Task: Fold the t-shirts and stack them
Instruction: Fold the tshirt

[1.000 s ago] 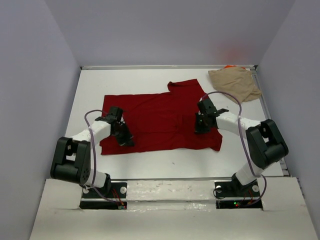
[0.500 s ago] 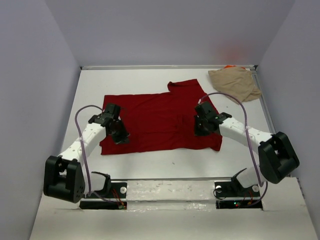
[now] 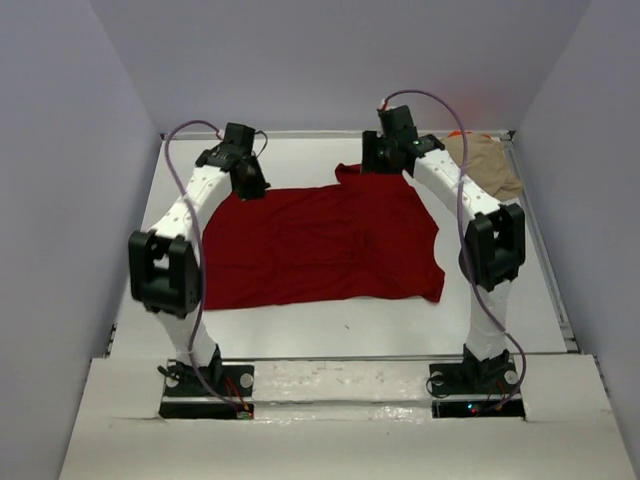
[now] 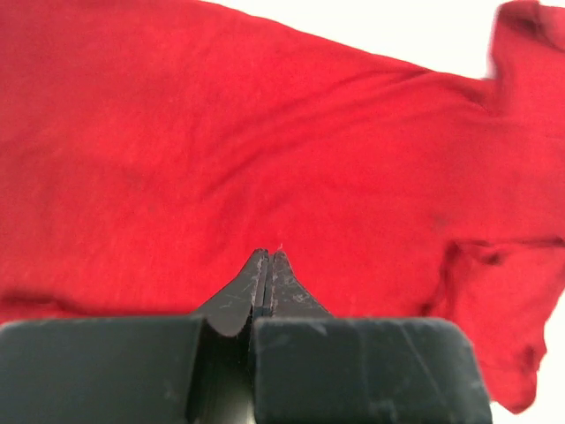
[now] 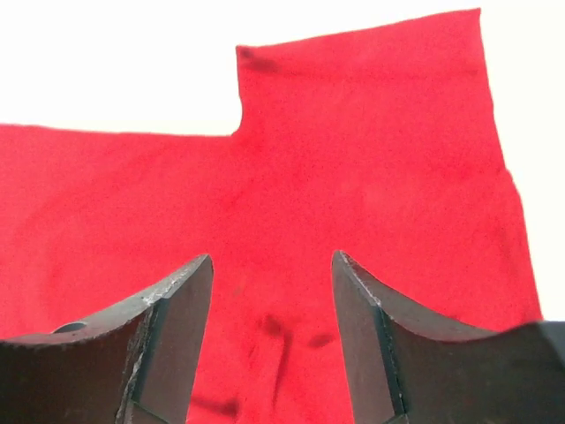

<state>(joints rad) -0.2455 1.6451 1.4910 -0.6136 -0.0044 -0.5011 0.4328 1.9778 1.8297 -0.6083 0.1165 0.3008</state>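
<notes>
Dark red t-shirt (image 3: pixel 320 250) lies flat mid-surface (image 3: pixel 350 325), spread ready for folding. My left tool (image 4: pixel 267 255) is pinched together and empty above its far left edge. My right tool (image 5: pixel 272 256) has fingers apart over the far sleeve, gripping nothing. Tan t-shirt (image 3: pixel 490 165) is folded in the far right corner, probably already done.

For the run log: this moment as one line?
left gripper: shut, empty | right gripper: open, empty | red t-shirt: spread out | tan t-shirt: folded, far right
</notes>
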